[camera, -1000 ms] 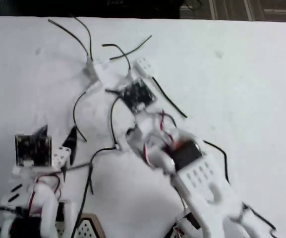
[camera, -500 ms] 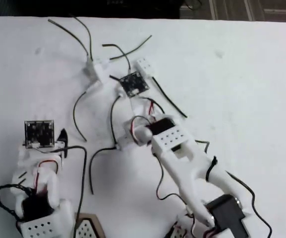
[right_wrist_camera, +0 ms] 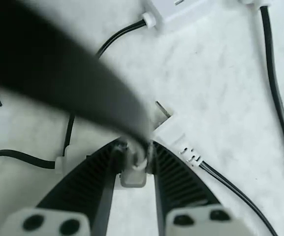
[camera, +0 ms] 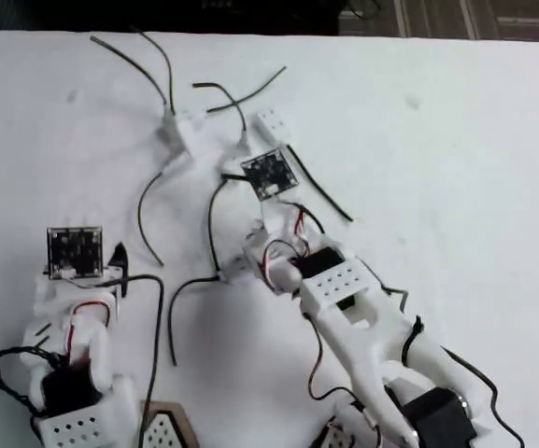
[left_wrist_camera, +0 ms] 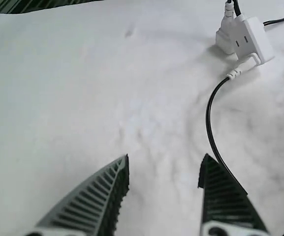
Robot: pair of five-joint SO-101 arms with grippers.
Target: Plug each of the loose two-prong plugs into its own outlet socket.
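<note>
Outlet sockets (camera: 179,132): at least three, all white.

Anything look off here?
The right gripper is shut on a white plug whose black cable sweeps up close across the right wrist view, hiding part of the table. A second plug lies right beside the gripper. Nothing looks damaged.

The soft table cover (camera: 456,140) is plain white all over. The square plastic outlet block (left_wrist_camera: 245,37) is white too, and the thin cords (left_wrist_camera: 210,123) are black. The left gripper (left_wrist_camera: 164,164) has black fingers with a stripy ridge pattern. The right gripper (right_wrist_camera: 134,147) has the same black ridged fingers, and the small plug (right_wrist_camera: 132,176) between them is whitish grey. The left arm (camera: 73,373) and right arm (camera: 372,336) are white with red wires (camera: 298,222).
</note>
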